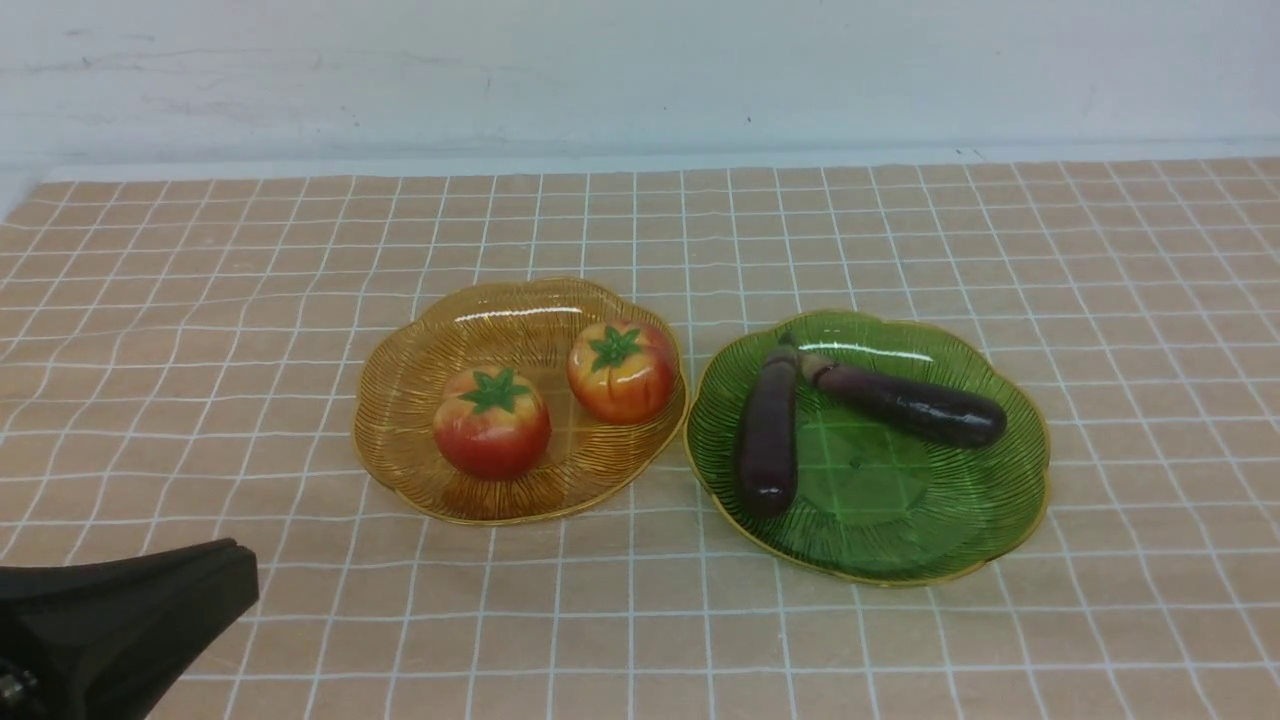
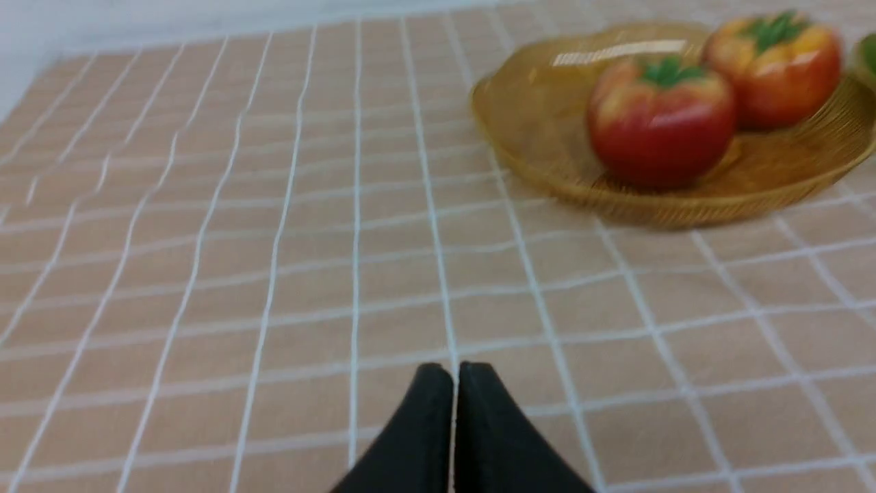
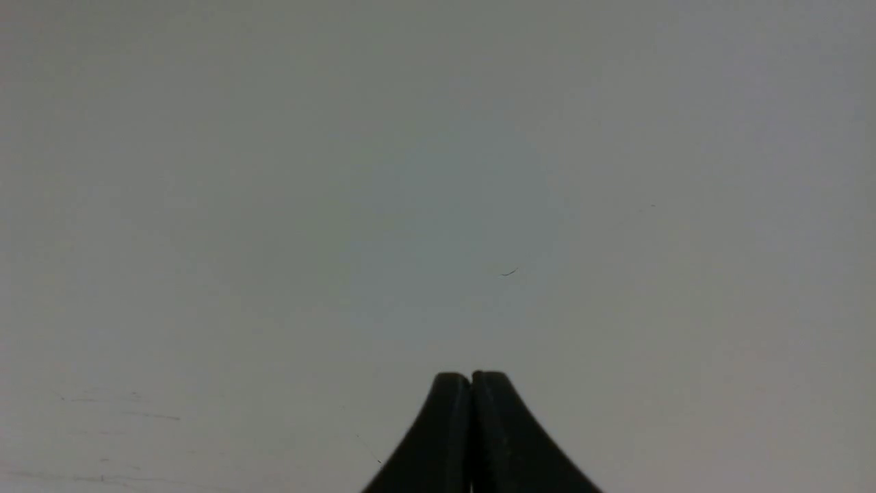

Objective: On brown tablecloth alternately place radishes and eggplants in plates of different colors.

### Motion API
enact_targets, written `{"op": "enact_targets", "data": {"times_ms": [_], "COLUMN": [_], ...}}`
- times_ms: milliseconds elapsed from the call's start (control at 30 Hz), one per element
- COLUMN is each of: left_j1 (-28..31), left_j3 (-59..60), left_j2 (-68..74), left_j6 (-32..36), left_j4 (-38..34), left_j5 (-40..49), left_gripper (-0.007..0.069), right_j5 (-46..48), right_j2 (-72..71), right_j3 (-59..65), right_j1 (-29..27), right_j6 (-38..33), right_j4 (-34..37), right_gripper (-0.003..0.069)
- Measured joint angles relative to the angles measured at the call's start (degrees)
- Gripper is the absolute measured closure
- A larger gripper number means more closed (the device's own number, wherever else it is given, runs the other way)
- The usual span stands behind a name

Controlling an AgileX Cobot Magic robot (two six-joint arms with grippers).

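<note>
Radishes lay in amber plate, eggplants in green plate: sorted by kind. Left gripper pressed together, empty, over tablecloth; right gripper likewise, facing wall.

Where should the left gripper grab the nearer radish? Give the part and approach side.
Grip the nearer radish across its round middle, below the green leafy top, coming from above. It sits upright in the amber plate, apart from the other radish, so the closed left gripper must open first.
</note>
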Motion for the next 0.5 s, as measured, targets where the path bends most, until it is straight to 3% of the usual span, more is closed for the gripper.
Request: {"op": "enact_targets", "data": {"times_ms": [500], "left_j1": [1.6], "left_j3": [1.8], "left_j2": [-0.1], "left_j6": [1.2], "left_j4": [-0.9], "left_j5": [0.2], "left_gripper": [0.0627], "right_j5": [0.0], "right_j2": [0.0], "right_j3": [0.0], "right_j1": [0.0], "right_j6": [0.0], "right_j4": [0.0], "right_gripper": [0.0674]}}
